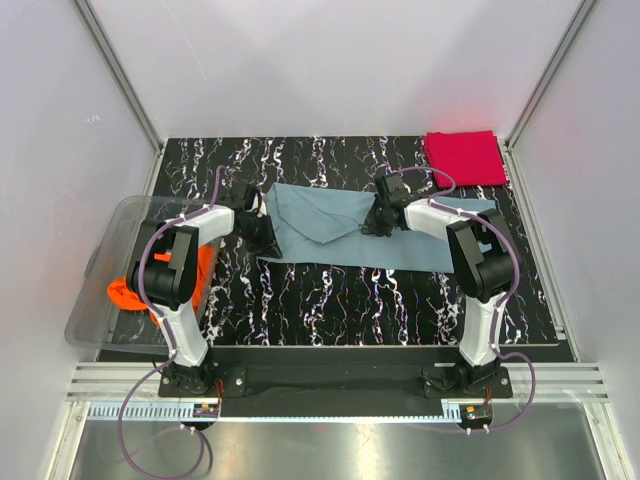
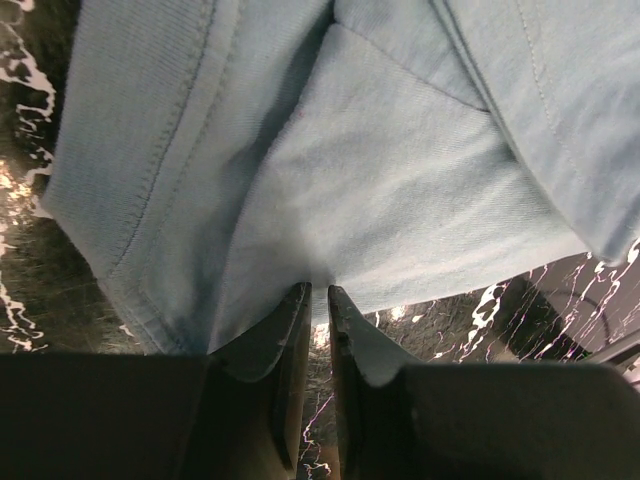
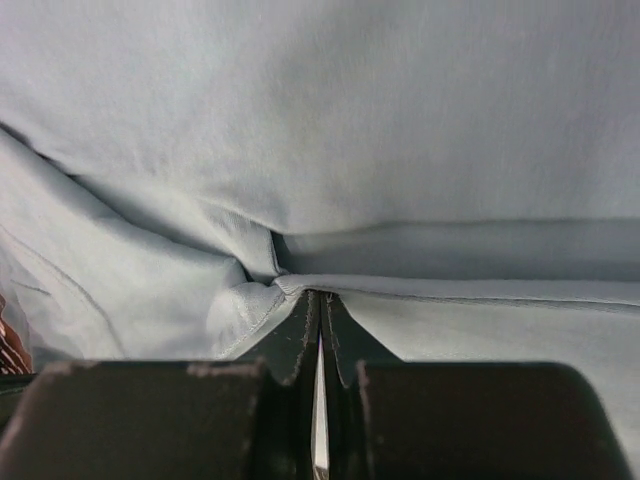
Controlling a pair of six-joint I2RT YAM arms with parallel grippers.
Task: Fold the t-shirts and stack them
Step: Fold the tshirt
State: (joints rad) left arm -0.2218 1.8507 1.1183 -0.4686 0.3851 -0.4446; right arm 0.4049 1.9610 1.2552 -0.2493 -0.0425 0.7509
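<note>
The grey-blue t-shirt (image 1: pixel 330 225) lies spread across the middle of the black marbled table, partly folded. My left gripper (image 1: pixel 262 232) is shut over its left edge; the left wrist view shows the cloth (image 2: pixel 380 180) lying flat under my fingertips (image 2: pixel 318 297). My right gripper (image 1: pixel 378 222) is shut on a fold of the same shirt near its middle right; cloth (image 3: pixel 330 150) fills the right wrist view above my fingertips (image 3: pixel 321 300). The red t-shirt (image 1: pixel 463 157) lies folded at the back right corner. The orange t-shirt (image 1: pixel 135 288) sits in the bin at the left.
A clear plastic bin (image 1: pixel 100 275) stands off the table's left edge, beside my left arm. White walls with metal posts close in the back and sides. The black table (image 1: pixel 340 300) runs in front of the shirt.
</note>
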